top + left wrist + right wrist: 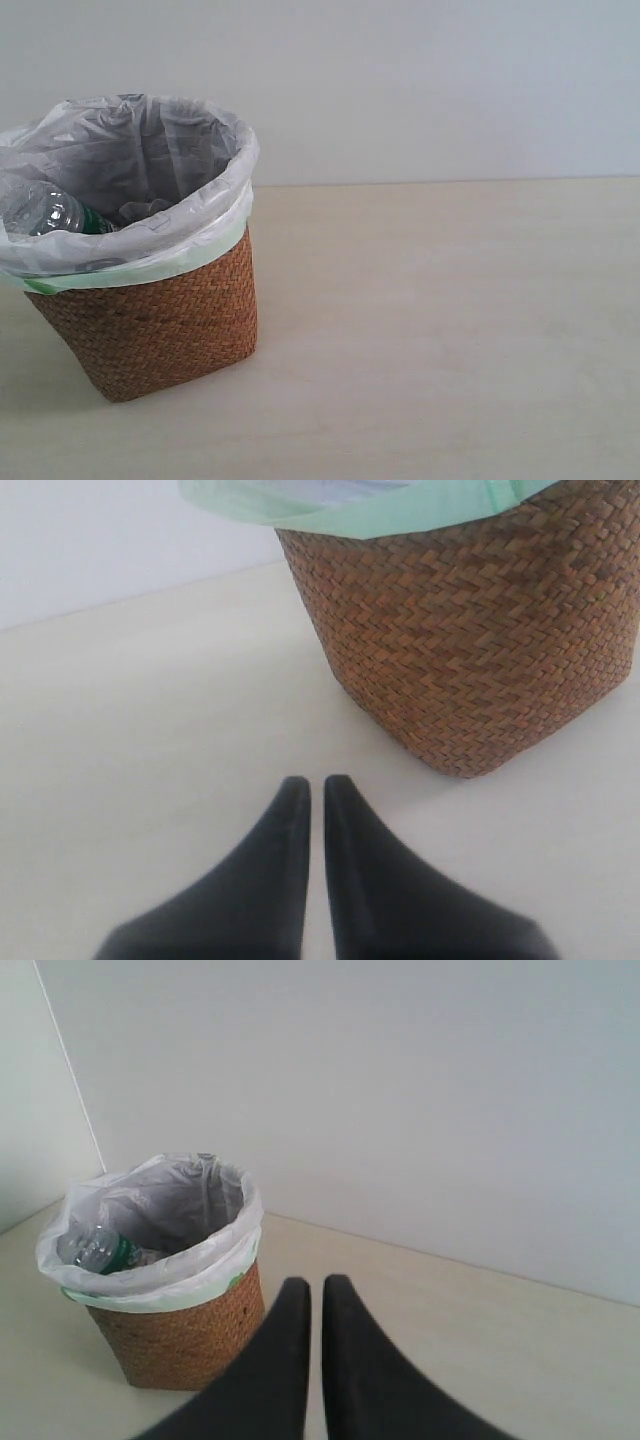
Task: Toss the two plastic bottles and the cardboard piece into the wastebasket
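The brown wicker wastebasket [160,320] with its white bag stands at the left of the exterior view. Inside it lies the wider clear bottle with the green label [48,212], also showing in the right wrist view as the wider bottle [95,1250]. The slim red-label bottle and the cardboard piece are out of sight. My left gripper [316,783] is shut and empty, low over the table beside the wastebasket [480,650]. My right gripper [316,1285] is shut and empty, held higher and away from the wastebasket [180,1335]. Neither gripper shows in the exterior view.
A pale wooden table [450,330] stretches to the right of the basket. A plain white wall [400,80] backs it, and the right wrist view shows a wall corner [70,1070] behind the basket.
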`<state>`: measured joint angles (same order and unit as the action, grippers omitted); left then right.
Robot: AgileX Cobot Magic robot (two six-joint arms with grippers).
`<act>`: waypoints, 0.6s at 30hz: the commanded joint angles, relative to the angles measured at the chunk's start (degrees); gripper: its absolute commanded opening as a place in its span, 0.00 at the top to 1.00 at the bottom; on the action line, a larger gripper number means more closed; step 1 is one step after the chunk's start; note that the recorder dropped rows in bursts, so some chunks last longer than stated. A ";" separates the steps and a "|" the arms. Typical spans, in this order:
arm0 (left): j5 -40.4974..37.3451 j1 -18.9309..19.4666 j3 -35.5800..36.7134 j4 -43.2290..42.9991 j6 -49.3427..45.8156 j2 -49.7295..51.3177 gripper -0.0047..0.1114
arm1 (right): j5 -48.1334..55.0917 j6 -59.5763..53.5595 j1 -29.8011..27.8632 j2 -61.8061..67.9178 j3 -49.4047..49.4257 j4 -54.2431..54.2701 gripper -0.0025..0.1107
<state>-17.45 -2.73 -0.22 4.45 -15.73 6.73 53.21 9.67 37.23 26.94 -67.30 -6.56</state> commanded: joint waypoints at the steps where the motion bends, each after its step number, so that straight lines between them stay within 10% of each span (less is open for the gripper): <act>1: 0.74 0.17 0.22 0.49 0.54 -0.34 0.93 | -0.36 0.26 -0.06 -3.78 -0.04 -0.08 0.98; 18: 0.74 0.17 0.22 0.49 0.54 -0.34 0.93 | -4.28 0.26 -12.52 -15.02 -0.04 -0.23 0.98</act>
<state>-17.45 -2.73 -0.22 4.45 -15.73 6.73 52.16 9.67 28.22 13.03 -67.30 -6.67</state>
